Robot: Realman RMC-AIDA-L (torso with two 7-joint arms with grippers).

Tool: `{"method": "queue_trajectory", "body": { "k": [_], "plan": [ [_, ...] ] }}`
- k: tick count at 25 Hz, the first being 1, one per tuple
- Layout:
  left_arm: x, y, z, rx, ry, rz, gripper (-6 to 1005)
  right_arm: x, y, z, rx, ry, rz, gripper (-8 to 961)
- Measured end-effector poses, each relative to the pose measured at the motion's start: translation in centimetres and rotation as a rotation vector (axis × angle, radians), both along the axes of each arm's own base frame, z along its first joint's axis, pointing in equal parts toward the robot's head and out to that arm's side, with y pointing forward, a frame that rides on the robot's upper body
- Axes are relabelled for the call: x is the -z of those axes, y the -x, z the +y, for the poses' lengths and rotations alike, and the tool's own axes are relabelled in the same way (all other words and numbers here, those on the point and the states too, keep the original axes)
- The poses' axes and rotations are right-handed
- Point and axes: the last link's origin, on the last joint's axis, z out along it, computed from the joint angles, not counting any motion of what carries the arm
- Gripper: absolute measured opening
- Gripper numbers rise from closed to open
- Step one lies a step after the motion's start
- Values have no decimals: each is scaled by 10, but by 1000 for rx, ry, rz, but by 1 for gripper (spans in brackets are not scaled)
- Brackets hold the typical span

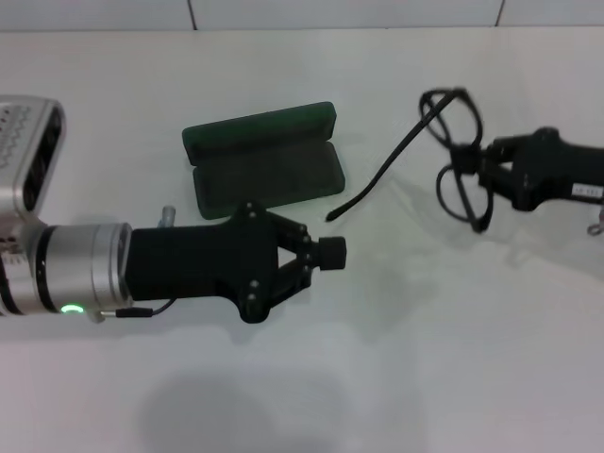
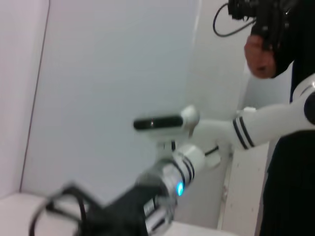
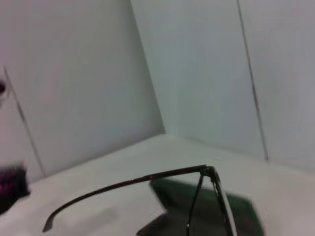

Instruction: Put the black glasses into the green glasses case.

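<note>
At right end effector [image 1: 483,179]: black glasses [image 1: 458,151] gripped, lifted.

Bright, even light is falling from overhead onto the white surface [image 1: 425,359], washing it out slightly in the head view. A soft, diffuse shadow is spreading below the left pincer [image 1: 332,252], and a fainter one is lying under the black glasses [image 1: 455,156]. No hard glare is showing. The head view is looking fairly crisp. Both wrist views are looking soft and hazy, with the right arm [image 2: 162,196] smearing in the left wrist view.
</note>
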Motion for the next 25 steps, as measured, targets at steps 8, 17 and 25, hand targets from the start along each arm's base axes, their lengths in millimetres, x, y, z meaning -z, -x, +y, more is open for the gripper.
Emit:
{"method": "queue_trajectory", "body": {
  "k": [8,17,25],
  "plan": [
    [-2,-13,7,28,-6,-37,-2,31,15,-9,-64,87,-44,106],
    [4,-15,3,39,24,-33,-2,37,37,-10,-142,110,-4,107],
    [11,-18,0,30,52,-49,-3,34,45,-7,-141,87,50,108]
  ]
}}
